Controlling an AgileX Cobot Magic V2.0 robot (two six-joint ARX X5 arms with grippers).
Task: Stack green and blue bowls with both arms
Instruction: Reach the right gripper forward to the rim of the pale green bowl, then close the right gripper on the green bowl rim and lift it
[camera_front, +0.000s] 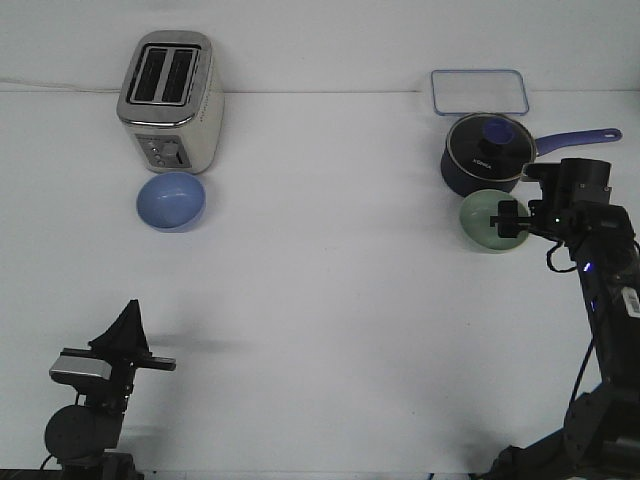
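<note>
The blue bowl (172, 200) sits upright on the white table, just in front of the toaster at the far left. The green bowl (484, 221) rests on the table in front of the saucepan at the right. My right gripper (509, 219) reaches in from the right and sits at the green bowl's right rim, covering part of it. Its fingers are seen end-on, so their gap does not show. My left gripper (128, 318) stands low near the front left edge, far from both bowls, its pointed fingers together with nothing in them.
A silver toaster (170, 100) stands at the back left. A dark navy saucepan (486, 154) with a glass lid and a long handle sits right behind the green bowl. A clear lidded container (479, 92) lies at the back right.
</note>
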